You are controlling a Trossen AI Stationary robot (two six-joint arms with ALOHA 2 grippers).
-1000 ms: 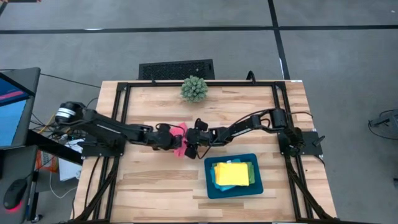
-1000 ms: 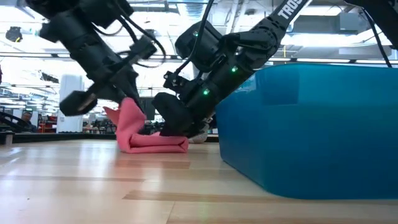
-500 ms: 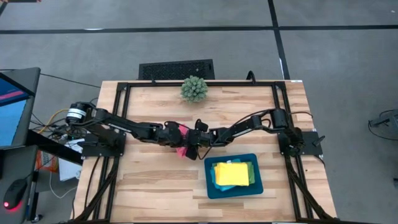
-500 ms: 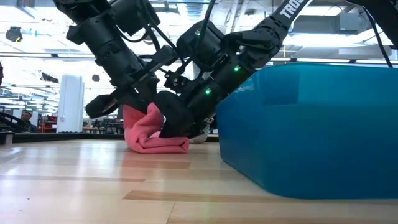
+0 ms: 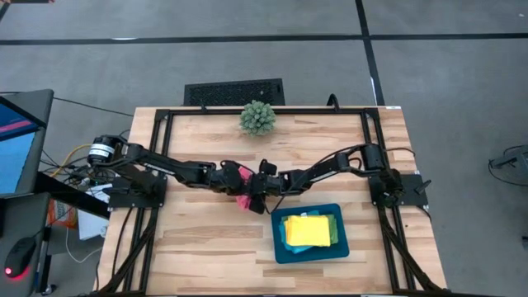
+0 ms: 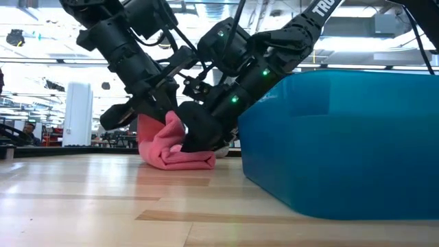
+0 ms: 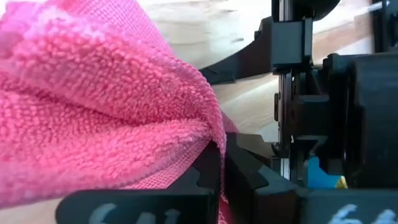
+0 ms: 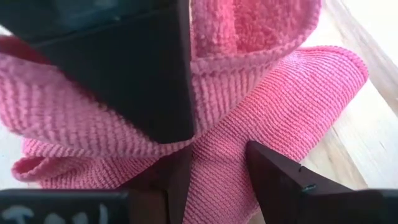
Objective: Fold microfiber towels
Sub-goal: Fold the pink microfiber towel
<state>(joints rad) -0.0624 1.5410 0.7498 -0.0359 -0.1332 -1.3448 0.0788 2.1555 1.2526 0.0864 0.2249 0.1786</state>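
**Two grippers meeting over the pink towel at mid-counter**

The hot pink towel (image 5: 242, 198) lies bunched on the wooden counter (image 5: 206, 247), just beside the teal tray (image 5: 279, 247). The left gripper (image 7: 219, 163), jaws pressed together, pinches one edge of the cloth and holds it raised so that the layer can be carried across as a fold. The right gripper (image 8: 214, 168), fingers spread, straddles the lower layers, apparently to pin them down while the fold is made. A folded yellow towel (image 5: 307, 230) rests in the tray on other cloths, suggesting the pink one is the last to be folded.
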